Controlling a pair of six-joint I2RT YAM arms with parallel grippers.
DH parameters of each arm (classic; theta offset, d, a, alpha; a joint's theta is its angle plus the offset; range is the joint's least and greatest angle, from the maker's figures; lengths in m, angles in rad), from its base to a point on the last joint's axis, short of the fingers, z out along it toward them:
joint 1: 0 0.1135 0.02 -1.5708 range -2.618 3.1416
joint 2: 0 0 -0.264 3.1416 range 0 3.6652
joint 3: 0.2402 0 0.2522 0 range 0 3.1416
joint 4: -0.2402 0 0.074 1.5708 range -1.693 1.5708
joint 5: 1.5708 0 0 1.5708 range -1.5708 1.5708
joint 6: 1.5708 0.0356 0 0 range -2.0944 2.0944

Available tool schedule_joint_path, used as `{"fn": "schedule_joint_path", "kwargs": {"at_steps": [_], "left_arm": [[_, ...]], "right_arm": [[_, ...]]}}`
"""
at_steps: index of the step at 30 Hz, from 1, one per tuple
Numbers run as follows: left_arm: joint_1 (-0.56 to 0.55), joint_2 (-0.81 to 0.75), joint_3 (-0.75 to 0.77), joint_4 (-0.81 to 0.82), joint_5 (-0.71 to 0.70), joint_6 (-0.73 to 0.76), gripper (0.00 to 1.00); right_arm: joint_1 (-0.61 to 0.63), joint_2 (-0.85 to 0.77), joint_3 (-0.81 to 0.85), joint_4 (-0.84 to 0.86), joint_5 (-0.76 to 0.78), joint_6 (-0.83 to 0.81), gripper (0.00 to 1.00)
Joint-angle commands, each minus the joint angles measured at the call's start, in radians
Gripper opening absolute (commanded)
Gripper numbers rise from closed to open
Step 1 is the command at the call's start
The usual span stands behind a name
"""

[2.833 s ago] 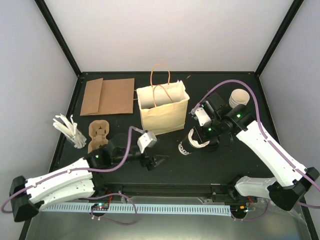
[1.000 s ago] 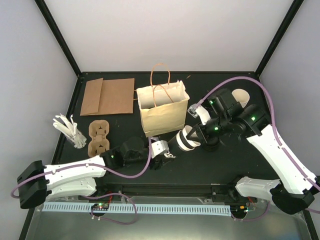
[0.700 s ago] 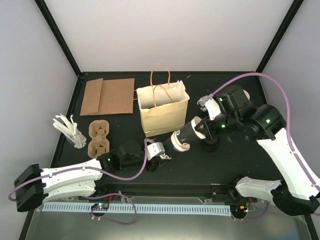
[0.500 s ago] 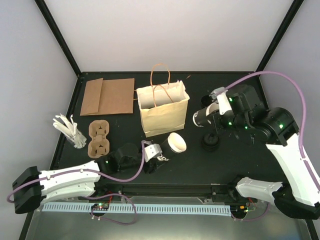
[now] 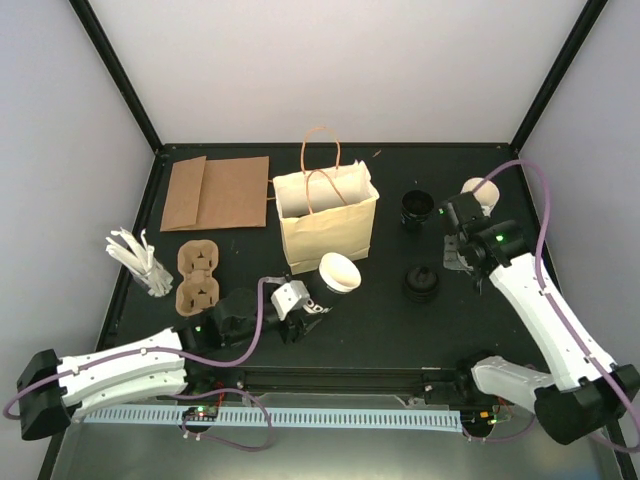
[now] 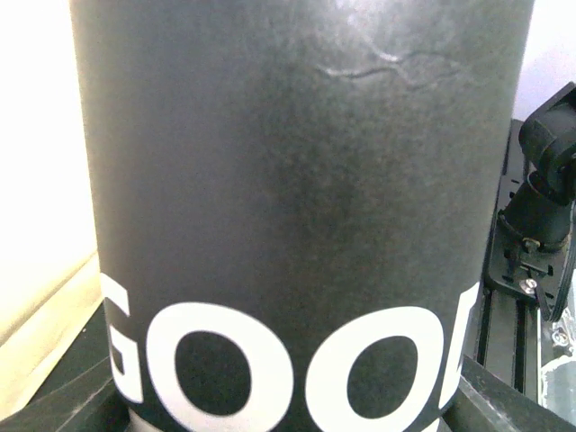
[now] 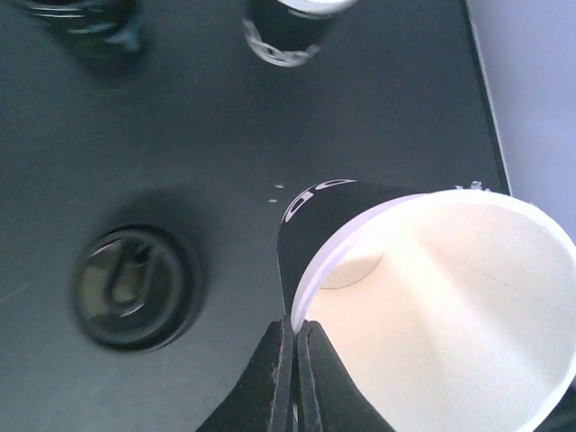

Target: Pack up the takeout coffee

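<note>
A: Overhead view, entry one: the cup?

B: Cup (image 5: 338, 272): black outside, white inside, tilted so its open mouth faces up toward the camera. It is just in front of the standing paper bag (image 5: 328, 228), near the middle of the worktop (image 5: 380, 330).

A: And the tool at it?

B: Left tool (image 5: 318, 300): it pinches the cup by the lower part of its wall. The cup sticks out past the fingertips toward the bag.

A: Entry two, same view?

B: Right tool (image 5: 458, 213): at the far right and well apart from the cup, just beside a stack of cups (image 5: 483, 188). How its fingers stand cannot be made out from here. A loose black lid (image 5: 422, 283) lies nearer the arms. A second black cup (image 5: 417, 208) stands to the right of the bag.

A: Left wrist view?

B: The cup's (image 6: 297, 225) black wall fills almost the whole frame, with the white letters "GOO" low on it. The cup is seated in the left tool, right up against the camera. The cream side of the paper bag (image 6: 36, 270) shows at the left edge.

A: Right wrist view?

B: Right tool (image 7: 293, 355): its two fingers are pressed together with the wall of a separate cup between them. The tips hold the white rim of that cup; the stack of cups (image 7: 432, 297) is further off. The lid (image 7: 135, 286) lies to the left. The second black cup (image 7: 288, 31) is at the top edge.
</note>
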Motion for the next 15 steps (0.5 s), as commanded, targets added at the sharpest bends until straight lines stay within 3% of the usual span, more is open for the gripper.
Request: {"fn": "schedule_joint_path", "kwargs": {"at_steps": [1, 8, 15], "left_arm": [[-0.002, -0.032, 0.005, -0.002, -0.020, -0.022, 0.38], [-0.002, -0.040, 0.002, 0.002, -0.018, -0.017, 0.38], [-0.002, -0.051, 0.008, 0.008, -0.011, -0.008, 0.38]], "right_arm": [[-0.167, -0.007, -0.097, 0.208, -0.049, -0.022, 0.01], [-0.214, 0.198, -0.056, 0.254, -0.046, -0.035, 0.01], [-0.382, 0.320, -0.027, 0.326, -0.137, -0.083, 0.01]]}}
